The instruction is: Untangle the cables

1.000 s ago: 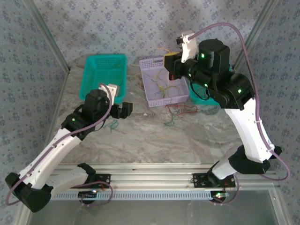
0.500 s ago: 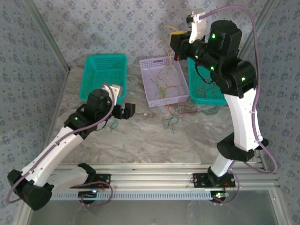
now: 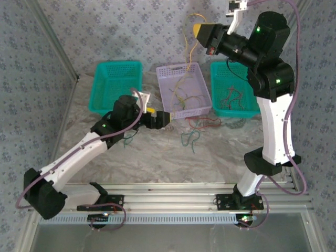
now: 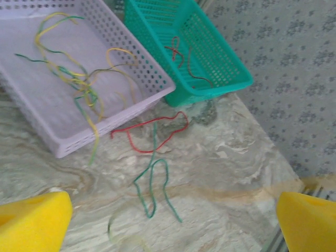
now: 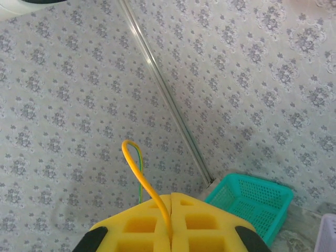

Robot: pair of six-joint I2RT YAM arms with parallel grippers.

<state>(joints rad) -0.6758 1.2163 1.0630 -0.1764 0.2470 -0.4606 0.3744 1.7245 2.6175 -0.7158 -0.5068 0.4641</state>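
The right end effector [image 3: 202, 31], clenched on a yellow cable [image 5: 140, 178], had risen from high above the lilac basket [image 3: 161, 90] to higher still. The strand now hung down toward the tangle [image 3: 185, 98] inside the basket. The left end effector [image 3: 165, 118], released and wide, had moved to the basket's near edge. I judge that one cable was almost free. Loose cables [image 3: 191, 137] lay on the bench [image 3: 157, 157] just in front of the basket.

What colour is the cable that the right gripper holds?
Yellow; the cable in the right gripper shows best in the right wrist view.
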